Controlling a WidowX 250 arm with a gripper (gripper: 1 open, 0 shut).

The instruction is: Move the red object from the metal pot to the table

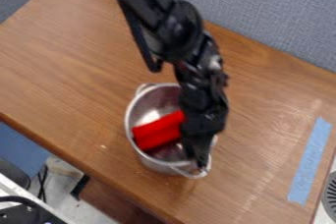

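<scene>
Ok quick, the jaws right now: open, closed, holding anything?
Gripper: closed, down inside the metal pot at the red object; whether it grips the object cannot be told.

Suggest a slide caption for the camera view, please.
Arm reaching into the metal pot on the table, red object inside.

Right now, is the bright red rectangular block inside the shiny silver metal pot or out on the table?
Inside. The bright red rectangular block lies within the shiny silver metal pot, below its rim.
</scene>
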